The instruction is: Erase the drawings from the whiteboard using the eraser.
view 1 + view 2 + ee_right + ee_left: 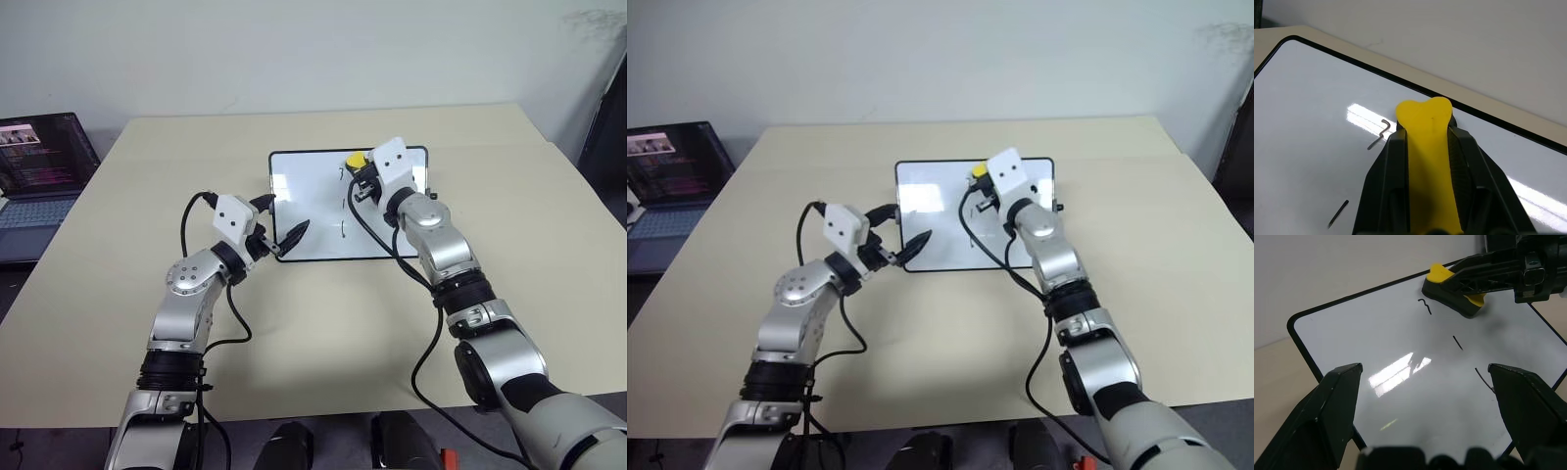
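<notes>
Three drawings (1455, 341) sit untouched in a column on the whiteboard (304, 201). Your right claw (1459, 286) pinches the eraser (1449, 289) just beside the top stroke, at the board's far end. Left claw (284, 240) is spread at the near-left edge.

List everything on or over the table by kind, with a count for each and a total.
Whiteboard: 1
Marker strokes on the board: 3, at and
Eraser, yellow: 1, gripped in the right hand
Robot hands: 2, counting the open left hand
Laptop beside the table: 1
Total: 8
</notes>
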`<control>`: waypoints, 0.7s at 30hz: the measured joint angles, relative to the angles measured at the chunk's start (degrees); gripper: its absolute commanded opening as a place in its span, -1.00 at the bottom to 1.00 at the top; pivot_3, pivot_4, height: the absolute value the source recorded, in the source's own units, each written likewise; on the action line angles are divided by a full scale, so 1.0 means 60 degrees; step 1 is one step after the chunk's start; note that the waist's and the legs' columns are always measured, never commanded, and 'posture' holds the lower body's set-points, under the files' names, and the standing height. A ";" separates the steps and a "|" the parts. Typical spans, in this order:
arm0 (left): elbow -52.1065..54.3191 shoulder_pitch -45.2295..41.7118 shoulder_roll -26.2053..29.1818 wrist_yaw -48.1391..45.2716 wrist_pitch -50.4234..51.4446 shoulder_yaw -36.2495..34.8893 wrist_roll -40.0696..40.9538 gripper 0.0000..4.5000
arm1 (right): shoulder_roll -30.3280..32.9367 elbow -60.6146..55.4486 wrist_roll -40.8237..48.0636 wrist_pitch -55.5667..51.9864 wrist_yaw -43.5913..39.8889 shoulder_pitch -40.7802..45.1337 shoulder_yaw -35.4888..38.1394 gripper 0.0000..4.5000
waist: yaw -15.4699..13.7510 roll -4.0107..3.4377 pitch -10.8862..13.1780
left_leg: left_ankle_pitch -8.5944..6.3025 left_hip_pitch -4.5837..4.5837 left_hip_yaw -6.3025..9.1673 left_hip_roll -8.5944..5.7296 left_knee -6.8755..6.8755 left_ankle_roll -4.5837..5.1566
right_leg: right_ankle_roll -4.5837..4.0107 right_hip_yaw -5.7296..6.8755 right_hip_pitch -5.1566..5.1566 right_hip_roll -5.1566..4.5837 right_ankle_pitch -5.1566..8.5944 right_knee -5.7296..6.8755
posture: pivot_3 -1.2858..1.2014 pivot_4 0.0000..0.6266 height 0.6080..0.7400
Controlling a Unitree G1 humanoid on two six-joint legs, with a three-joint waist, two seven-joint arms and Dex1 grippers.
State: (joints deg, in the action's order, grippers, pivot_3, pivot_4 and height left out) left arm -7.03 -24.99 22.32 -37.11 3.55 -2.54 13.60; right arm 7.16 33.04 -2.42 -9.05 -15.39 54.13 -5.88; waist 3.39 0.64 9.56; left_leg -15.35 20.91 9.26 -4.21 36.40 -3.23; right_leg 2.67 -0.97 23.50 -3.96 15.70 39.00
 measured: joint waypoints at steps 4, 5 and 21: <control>0.0000 -0.0004 0.0006 0.0006 0.0003 0.0000 0.0000 1.00 | -0.0136 0.0374 -0.0169 0.0142 0.0094 0.0243 -0.0001 -0.63 | 0.0008 0.0000 0.0000 | 0.0000 -0.0002 0.0000 0.0002 0.0000 0.0000 | 0.0000 0.0000 0.0000 0.0000 0.0000 0.0001 | 0.03 -0.52 1.00; 0.0000 -0.0004 0.0007 0.0009 0.0005 0.0000 0.0000 1.00 | -0.0205 0.0447 -0.0179 0.0180 0.0111 0.0280 -0.0004 -0.63 | 0.0015 0.0000 0.0000 | 0.0000 -0.0003 -0.0001 0.0002 0.0000 0.0000 | 0.0000 -0.0002 0.0000 0.0000 0.0000 0.0001 | 0.03 -0.52 1.00; 0.0093 0.0057 0.0047 0.0076 0.0022 -0.0044 0.0001 1.00 | -0.0601 -0.0441 -0.0324 -0.0252 -0.0196 -0.0502 -0.0449 -0.63 | 0.0004 0.0002 -0.0003 | 0.0000 -0.0004 0.0004 0.0002 0.0000 0.0000 | -0.0002 -0.0001 -0.0001 0.0000 -0.0002 0.0001 | 0.03 -0.52 1.00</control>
State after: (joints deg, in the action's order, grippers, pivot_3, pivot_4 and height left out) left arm -6.47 -24.65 22.61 -36.65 3.68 -2.81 13.61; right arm 3.56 30.40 -4.36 -10.56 -16.57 51.12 -8.57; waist 3.41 0.66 9.55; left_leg -15.35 20.89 9.28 -4.19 36.40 -3.23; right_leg 2.66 -0.98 23.49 -3.96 15.69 39.00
